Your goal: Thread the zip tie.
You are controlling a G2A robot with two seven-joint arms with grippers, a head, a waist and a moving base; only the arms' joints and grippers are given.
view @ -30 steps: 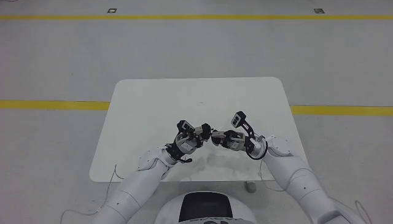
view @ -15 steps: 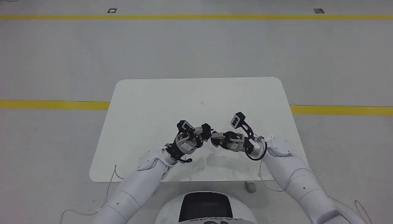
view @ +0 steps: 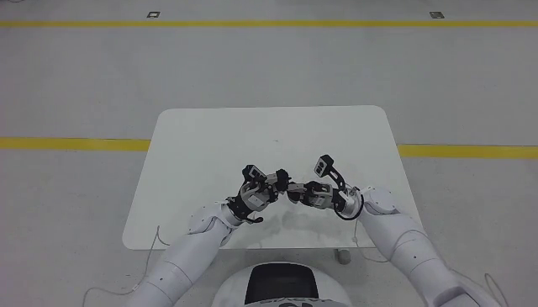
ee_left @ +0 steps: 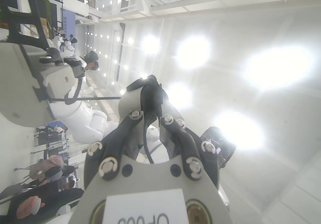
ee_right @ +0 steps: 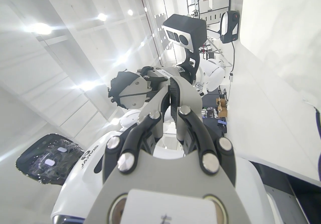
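Observation:
Both grippers meet a little above the white table point(view: 252, 130), near its front middle. My left gripper point(view: 279, 177) is shut on the black zip tie point(ee_left: 146, 139); its strap runs down between the fingers point(ee_left: 130, 124) in the left wrist view. My right gripper point(view: 293, 191) faces it almost tip to tip, its ribbed pads point(ee_right: 174, 95) pressed together. In the right wrist view a thin black length of the zip tie point(ee_right: 133, 94) crosses the left gripper point(ee_right: 125, 94) towards my right gripper point(ee_right: 170, 88). What lies between the right pads is hidden.
Nothing else lies on the table point(view: 353, 139); its bare top stretches away on every side of the grippers. Yellow floor lines point(view: 67, 144) run beside and beyond it.
My right arm has edged slightly towards the left gripper, closing the small gap. The left arm has held its place.

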